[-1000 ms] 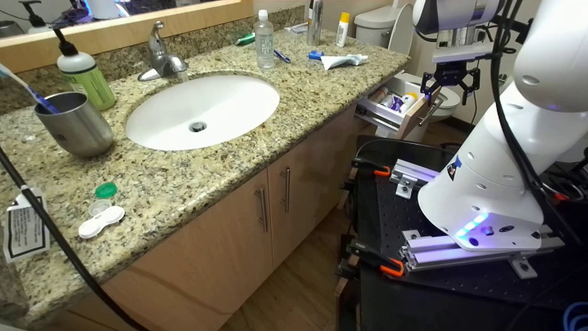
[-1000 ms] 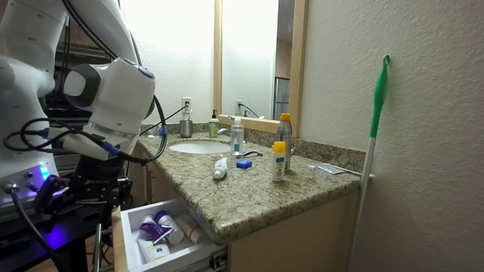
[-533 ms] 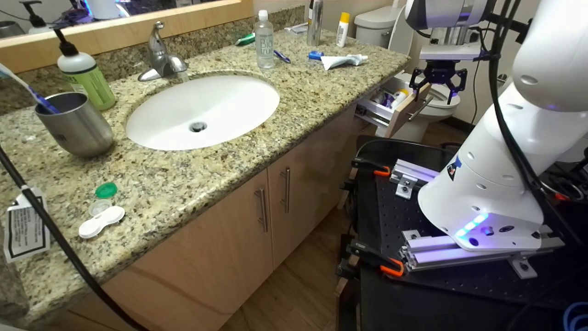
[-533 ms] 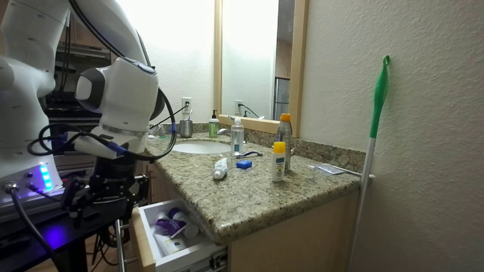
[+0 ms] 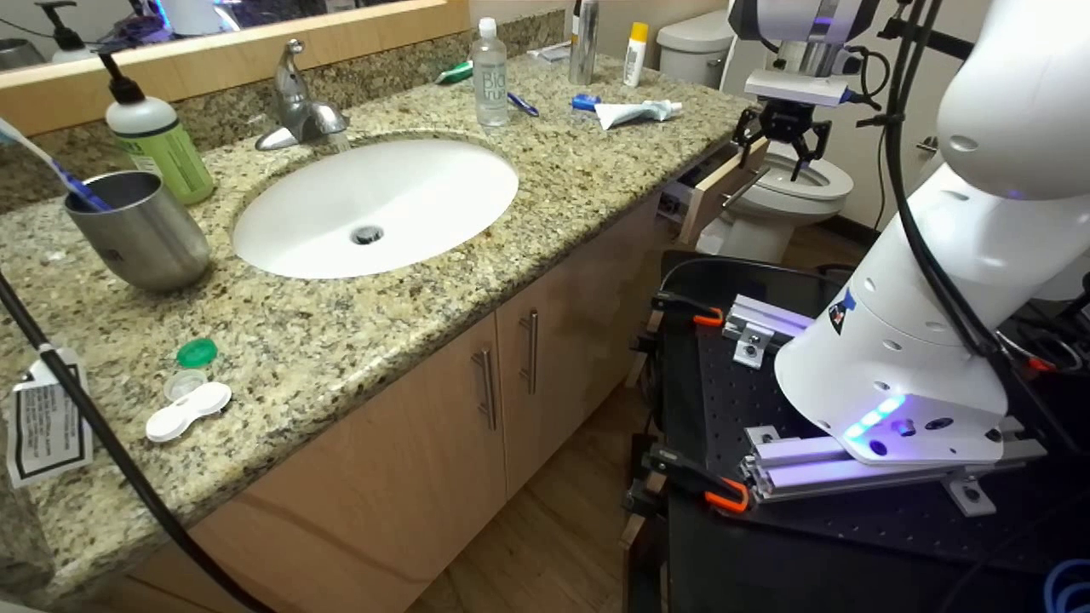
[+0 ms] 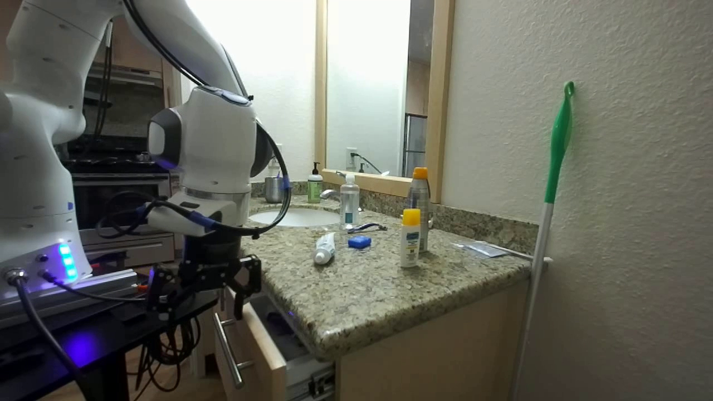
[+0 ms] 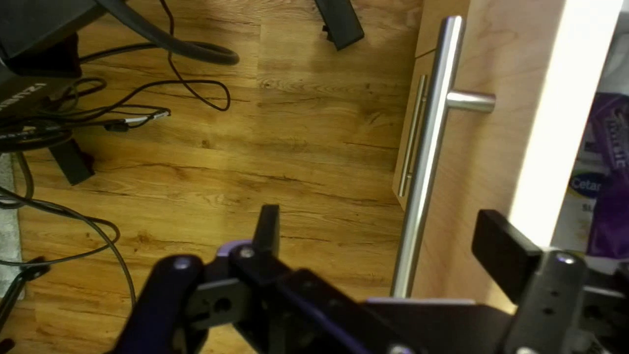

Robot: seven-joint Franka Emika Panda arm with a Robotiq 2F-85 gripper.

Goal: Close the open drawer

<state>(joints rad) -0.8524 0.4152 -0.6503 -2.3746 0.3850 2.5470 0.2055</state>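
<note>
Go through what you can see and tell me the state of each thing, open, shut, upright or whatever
Drawer, partly open
Tool, open
Doors, shut
Toilet lid, up
Tap, can't tell if running
Clear bottle, upright, capped
White bottle, upright, capped
Silver bottle, upright, capped
Soap, upright
Cup, upright
Toothbrush, leaning in cup
Tube, lying down
Green cap, lying flat
Pole, standing, tilted

In an exterior view the drawer [image 5: 711,197] shows little of its inside, which its own front hides. In the wrist view the right edge cuts off a purple packet [image 7: 612,196], and that packet covers part of the label on a white container [image 7: 575,221]. The bottom edge there cuts off the gripper [image 7: 384,241]; whether it touches the drawer cannot be told. The arm [image 5: 1013,149] runs out at the top in both exterior views. Fine print on the yellow-capped bottle [image 6: 410,245] is too small to read.
</note>
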